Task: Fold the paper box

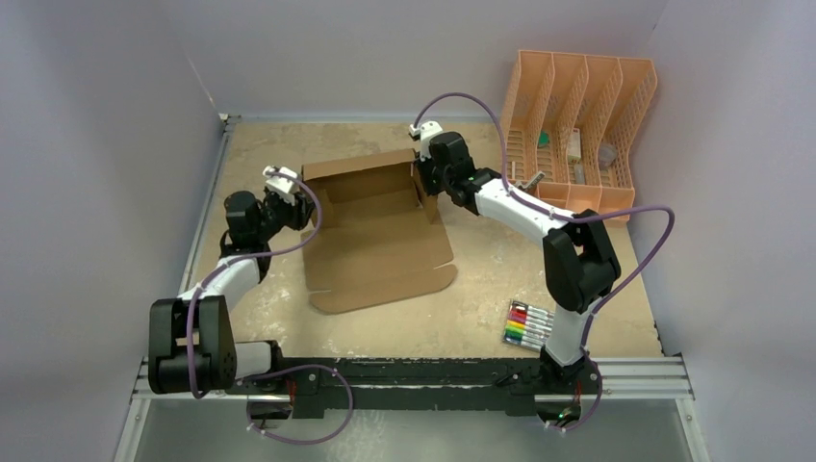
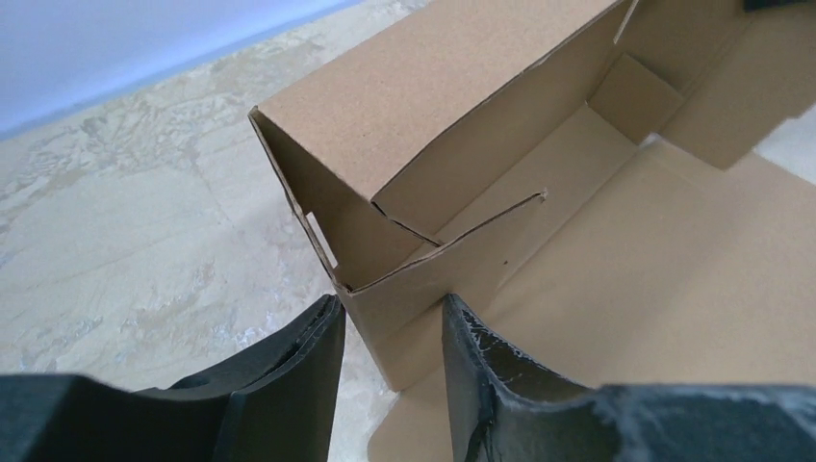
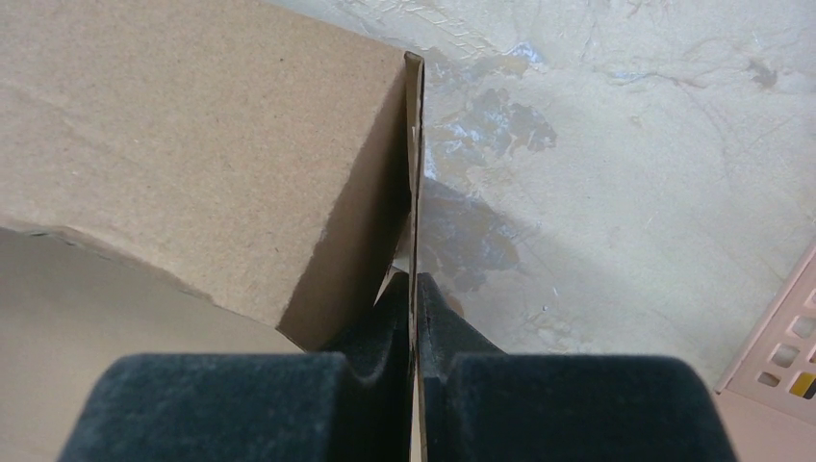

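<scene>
- Writing: the print on the markers (image 1: 527,325) at the near right is too small for us to read. The faces of the paper box (image 1: 375,241) are plain brown in every view.
- The paper box sits on the desk (image 1: 481,308), left of the middle, with its back wall near the desk's far edge.
- We see bare desk around it. There is a strip on the left up to the side rail (image 1: 207,212) and a wide stretch in front down to the arms' mounting bar (image 1: 414,371).
- On the right there is room as far as the markers and the peach organizer (image 1: 577,125). The organizer stands in the far right corner, well apart from the box.
- The box is half formed. Its back wall and both short side walls stand up. The front panel and lid lie flat toward the arms and end in rounded corners.
- From the left wrist we make out cut cardboard edges, a narrow slot in the left wall and a small tab folded in at the far inside corner.
- The left claw (image 2: 390,318) stands at a middling gap astride the near end of the left wall, one finger outside and one inside. We cannot tell whether the pads touch the card.
- The right claw (image 3: 414,289) is pinched tight on the thin edge of the right wall, by the box's far right corner.
</scene>
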